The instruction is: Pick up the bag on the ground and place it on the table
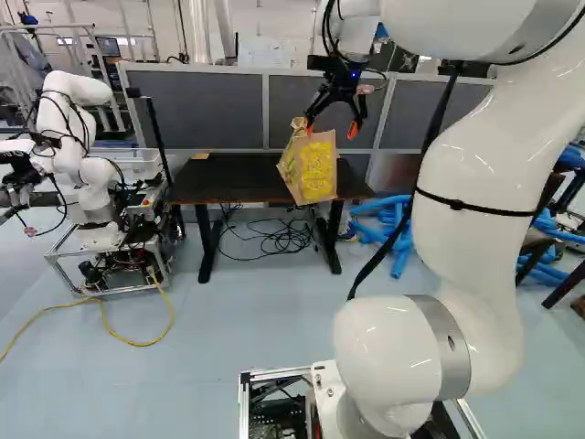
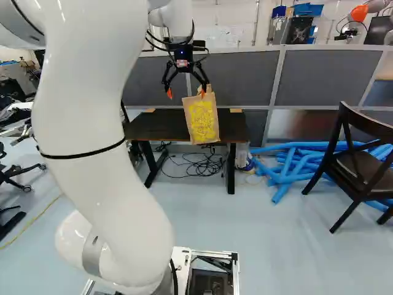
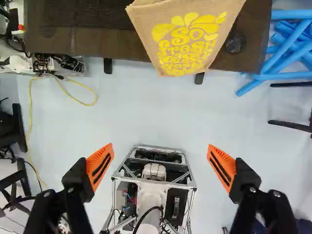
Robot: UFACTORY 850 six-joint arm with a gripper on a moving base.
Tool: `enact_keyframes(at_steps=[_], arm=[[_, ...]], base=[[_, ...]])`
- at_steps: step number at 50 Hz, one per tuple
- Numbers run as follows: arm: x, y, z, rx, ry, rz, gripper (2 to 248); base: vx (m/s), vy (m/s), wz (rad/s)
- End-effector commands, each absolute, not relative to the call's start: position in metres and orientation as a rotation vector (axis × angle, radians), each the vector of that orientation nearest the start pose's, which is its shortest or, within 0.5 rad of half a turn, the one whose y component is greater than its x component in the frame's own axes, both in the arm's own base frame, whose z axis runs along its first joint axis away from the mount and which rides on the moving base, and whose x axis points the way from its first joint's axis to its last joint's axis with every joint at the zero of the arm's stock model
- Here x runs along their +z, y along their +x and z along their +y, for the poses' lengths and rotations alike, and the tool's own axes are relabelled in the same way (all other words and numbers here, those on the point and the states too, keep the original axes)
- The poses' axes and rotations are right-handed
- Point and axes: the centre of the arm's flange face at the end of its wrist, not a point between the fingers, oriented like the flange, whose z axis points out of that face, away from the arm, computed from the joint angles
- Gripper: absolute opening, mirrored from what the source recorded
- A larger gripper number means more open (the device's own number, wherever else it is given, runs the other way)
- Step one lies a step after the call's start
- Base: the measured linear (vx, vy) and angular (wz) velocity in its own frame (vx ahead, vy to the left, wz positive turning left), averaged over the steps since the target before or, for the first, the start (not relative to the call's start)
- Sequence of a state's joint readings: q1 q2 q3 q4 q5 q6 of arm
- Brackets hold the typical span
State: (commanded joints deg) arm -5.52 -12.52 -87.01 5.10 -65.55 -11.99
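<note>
The tan, yellow-printed bag (image 1: 309,167) is upright, slightly tilted, in the upper middle of the left base view, overlapping the front edge of the dark-topped, black-legged table (image 1: 224,176); whether they touch is unclear.

Bag (image 2: 201,126), right of centre in the right base view: light brown, printed in yellow with petal shapes above lettering. End effector (image 1: 331,129), upper middle of the left base view: black; pads (image 3: 99,165), orange with black slots. Arm (image 1: 475,238): glossy white, silver-grey bands, black strap. Table (image 2: 156,126): dark brown top, black legs. Tubes (image 2: 288,165), right of the right base view: bright blue. Chair (image 2: 347,163): dark brown. Partition (image 2: 331,77): grey panels, paler frame. Floor (image 1: 247,329): pale blue-grey. Cable (image 1: 137,343), lower left of the left base view: yellow.
</note>
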Motion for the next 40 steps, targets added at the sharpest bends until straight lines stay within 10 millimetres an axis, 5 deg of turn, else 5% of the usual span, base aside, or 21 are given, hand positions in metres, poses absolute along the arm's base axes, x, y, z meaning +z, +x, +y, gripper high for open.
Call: enact_keyframes(at_steps=[40], arm=[[0.678, 0.5458, -0.0445, -0.297, -3.072, -0.119, 247]], base=[[0.0, 0.0, 0.0]])
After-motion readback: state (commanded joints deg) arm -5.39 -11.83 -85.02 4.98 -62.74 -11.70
